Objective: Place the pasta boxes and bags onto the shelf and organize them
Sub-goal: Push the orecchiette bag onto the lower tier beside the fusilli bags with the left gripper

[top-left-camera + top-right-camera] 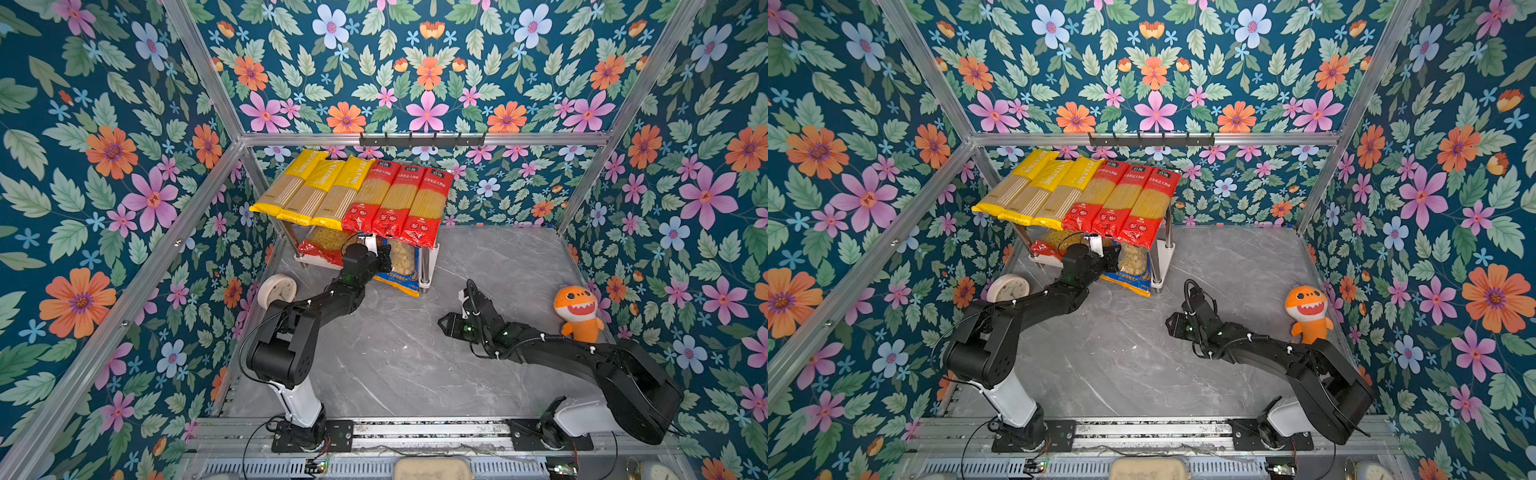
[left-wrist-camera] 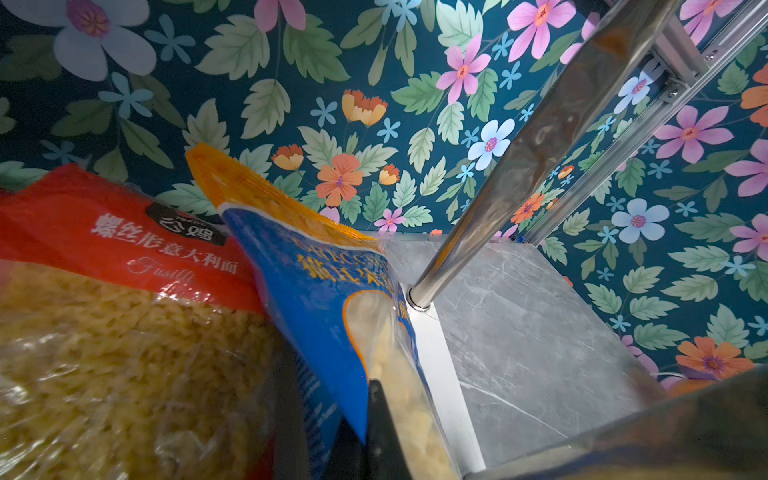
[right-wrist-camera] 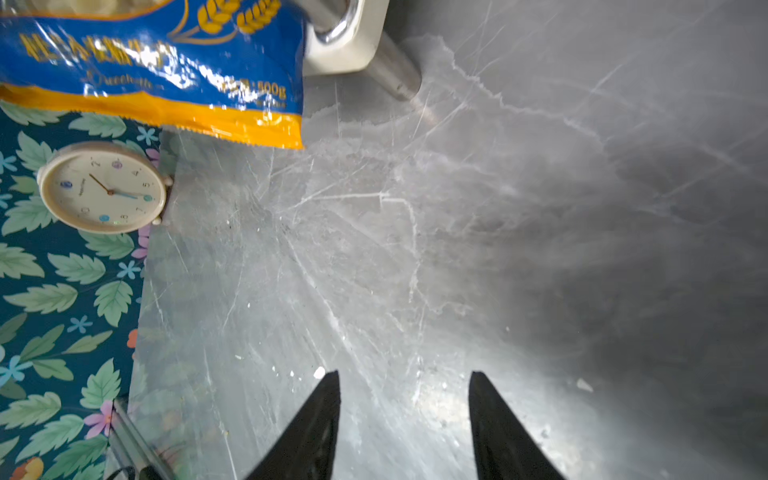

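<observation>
L gripper (image 2: pixel 336 386) pinched on orecchiette bag (image 2: pixel 316 282), shelf (image 2: pixel 440 365) lower tier; R gripper (image 3: pixel 403 382) part-open (empty).

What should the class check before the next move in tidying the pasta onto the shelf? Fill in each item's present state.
1. Top board of shelf holds yellow packs and red packs: ok.
2. Lower board holds fusilli bag: ok.
3. All of blue-orange bag on lower board: not ok, it overhangs the front.
4. Grip of left claw on that bag: ok, shut.
5. State of right claw: ok, open and empty.
</observation>
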Motion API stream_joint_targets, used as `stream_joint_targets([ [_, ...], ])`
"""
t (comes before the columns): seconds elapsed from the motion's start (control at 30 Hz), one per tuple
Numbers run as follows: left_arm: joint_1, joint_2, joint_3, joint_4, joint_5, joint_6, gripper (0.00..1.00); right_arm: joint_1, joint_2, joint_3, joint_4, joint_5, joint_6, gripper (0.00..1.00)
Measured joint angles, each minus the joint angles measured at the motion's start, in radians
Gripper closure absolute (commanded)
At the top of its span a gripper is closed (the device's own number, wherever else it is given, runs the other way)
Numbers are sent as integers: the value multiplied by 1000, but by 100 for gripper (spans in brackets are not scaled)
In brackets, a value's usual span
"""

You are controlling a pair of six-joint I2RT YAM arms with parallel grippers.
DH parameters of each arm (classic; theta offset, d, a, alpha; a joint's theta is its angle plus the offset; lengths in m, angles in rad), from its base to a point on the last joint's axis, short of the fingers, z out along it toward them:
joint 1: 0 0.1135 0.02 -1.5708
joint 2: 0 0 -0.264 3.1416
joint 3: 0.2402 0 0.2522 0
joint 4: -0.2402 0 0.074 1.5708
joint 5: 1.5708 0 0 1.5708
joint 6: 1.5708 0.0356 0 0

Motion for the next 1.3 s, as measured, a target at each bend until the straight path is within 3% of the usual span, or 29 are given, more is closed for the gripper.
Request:
stream_joint_targets([
  [0.2, 5, 82, 88, -10, 38, 0, 100, -72, 21, 61, 1, -18, -27, 50],
  [0.4, 7, 159, 191, -69, 70, 8, 100, -140, 115, 145, 49, -55, -53, 60],
  [0.7, 4, 161, 242, -209, 51, 34, 70, -211, 247, 267, 138, -149, -19, 63],
  [0.83, 4, 127, 259, -303, -2, 68, 67, -212, 285, 283, 158, -169, 8, 63],
  [0.93, 4, 113, 267, -350, -36, 82, 68, -212, 291, 285, 176, -178, 14, 63],
  [1.2, -48, 146, 317, -411, -66, 119, 93, -212, 288, 271, 193, -195, 38, 63],
  [1.3, -61, 165, 326, -418, -73, 130, 93, -212, 272, 269, 193, -195, 37, 63],
])
